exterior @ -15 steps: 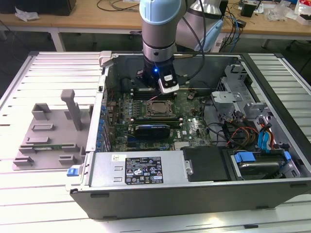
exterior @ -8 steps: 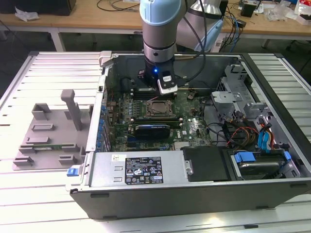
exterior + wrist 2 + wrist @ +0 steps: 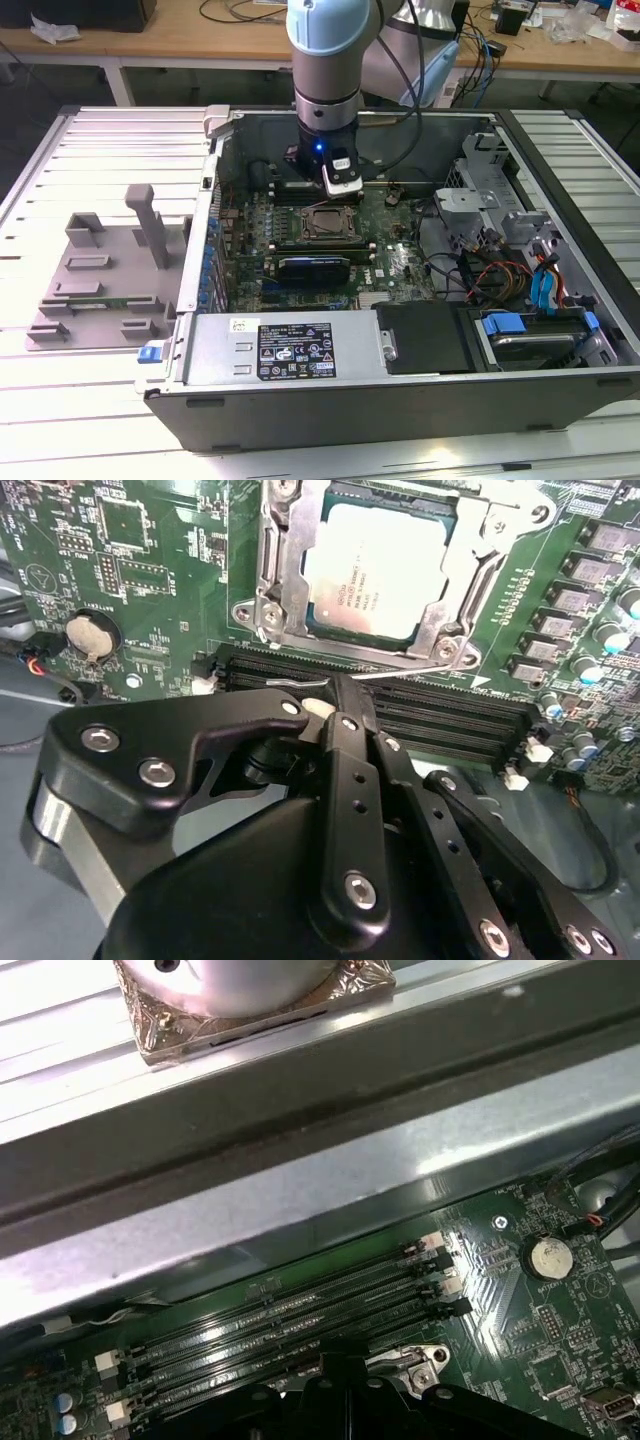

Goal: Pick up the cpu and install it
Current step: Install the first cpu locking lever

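The cpu (image 3: 378,568) sits seated in the socket (image 3: 270,575) on the motherboard (image 3: 400,262), so placement looks done. The gripper (image 3: 335,695) hovers just beside it, jaws pressed together, pinching nothing; the frame looks unlatched.

The arm (image 3: 325,60) reaches straight down, its pincer (image 3: 345,692) closed with fingertips together.

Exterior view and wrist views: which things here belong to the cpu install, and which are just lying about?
Belongs to the job:
- the cpu, lying in the socket
- the socket frame round it
- the tool, over the memory slots beside the socket

Just lying about:
- grey plastic tray, at the exterior view's left
- memory slots
- coin battery
- power supply
- drive cage
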Robot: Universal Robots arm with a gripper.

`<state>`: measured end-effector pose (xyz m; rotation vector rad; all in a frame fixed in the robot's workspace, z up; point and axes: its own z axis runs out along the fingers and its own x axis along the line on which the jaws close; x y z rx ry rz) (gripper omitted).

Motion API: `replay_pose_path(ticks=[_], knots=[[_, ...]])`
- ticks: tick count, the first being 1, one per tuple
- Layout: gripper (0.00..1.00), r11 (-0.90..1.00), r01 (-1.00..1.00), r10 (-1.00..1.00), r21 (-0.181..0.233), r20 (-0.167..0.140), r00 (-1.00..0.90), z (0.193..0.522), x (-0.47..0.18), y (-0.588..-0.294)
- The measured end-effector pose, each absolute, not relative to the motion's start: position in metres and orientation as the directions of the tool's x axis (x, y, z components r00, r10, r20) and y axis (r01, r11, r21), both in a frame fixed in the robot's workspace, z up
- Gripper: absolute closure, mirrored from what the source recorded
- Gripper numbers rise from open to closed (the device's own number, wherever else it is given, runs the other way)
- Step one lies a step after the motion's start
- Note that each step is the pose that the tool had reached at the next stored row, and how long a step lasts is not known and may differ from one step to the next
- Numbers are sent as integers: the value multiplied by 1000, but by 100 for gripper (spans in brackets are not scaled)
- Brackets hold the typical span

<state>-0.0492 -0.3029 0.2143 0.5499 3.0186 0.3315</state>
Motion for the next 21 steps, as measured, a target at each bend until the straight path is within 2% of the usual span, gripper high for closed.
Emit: replay_pose_path(ticks=[21], knots=[[89,911,364,376,193,-27,-926,206,-45,-295]])
